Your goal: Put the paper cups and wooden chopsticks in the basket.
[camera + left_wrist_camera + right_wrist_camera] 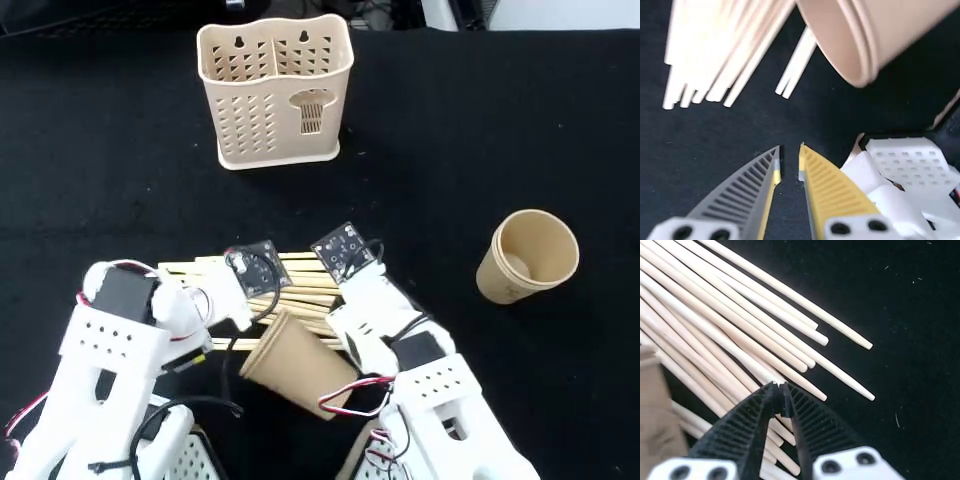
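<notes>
Right gripper [780,386]: fingers were together, empty, above wooden chopsticks [700,305]. Left gripper [789,150]: fingers barely apart. Pressing down closed, you risked scattering them.

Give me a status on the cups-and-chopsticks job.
Done: nothing; the basket looks empty. In hand: nothing clearly gripped; the right claw sits shut over the chopsticks, the left claw hangs nearly shut near the tipped paper cup. Left: every chopstick, that cup and the upright paper cup.
</notes>
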You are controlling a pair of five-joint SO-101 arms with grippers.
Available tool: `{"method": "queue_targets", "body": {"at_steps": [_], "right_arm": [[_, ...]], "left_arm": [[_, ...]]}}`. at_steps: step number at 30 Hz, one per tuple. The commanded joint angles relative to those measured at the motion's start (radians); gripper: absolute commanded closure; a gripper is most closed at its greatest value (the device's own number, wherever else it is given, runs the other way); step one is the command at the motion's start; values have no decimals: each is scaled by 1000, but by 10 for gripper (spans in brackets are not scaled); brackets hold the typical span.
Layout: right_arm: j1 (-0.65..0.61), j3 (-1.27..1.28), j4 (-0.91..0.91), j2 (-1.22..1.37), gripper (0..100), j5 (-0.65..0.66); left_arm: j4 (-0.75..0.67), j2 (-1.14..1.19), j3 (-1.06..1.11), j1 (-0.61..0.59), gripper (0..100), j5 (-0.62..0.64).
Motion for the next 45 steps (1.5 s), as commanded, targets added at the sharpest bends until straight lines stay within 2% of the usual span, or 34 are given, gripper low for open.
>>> {"method": "queue_targets", "body": {"at_steps": [1, 4, 9, 16, 26, 28, 33, 37, 40, 45], "right_arm": [[9, -5, -21, -12, 984, -6], [9, -7, -18, -12, 984, -6], [14, -8, -15, -12, 985, -6], [15, -41, 44, -12, 985, -6], [15, -44, 46, -12, 985, -6], [15, -44, 43, -12, 985, -6], [15, -44, 38, -12, 985, -6], [15, -42, 23, -12, 985, -6], [15, -41, 2, -7, 985, -6], [15, -39, -2, -5, 985, -3]], "left_arm": [[3, -3, -71, 10, 919, 78], [-100, -3, -22, 8, 891, 206], [-437, -8, 246, 7, 857, 348], [-474, -12, 367, 5, 859, 282], [-440, -14, 357, 5, 859, 273], [-370, -14, 318, 5, 859, 230], [-83, -5, 153, 5, 859, 57], [-26, -3, 85, -2, 859, 15], [-25, -3, 88, 64, 858, 14], [-23, -3, 104, 254, 856, -17]]}}
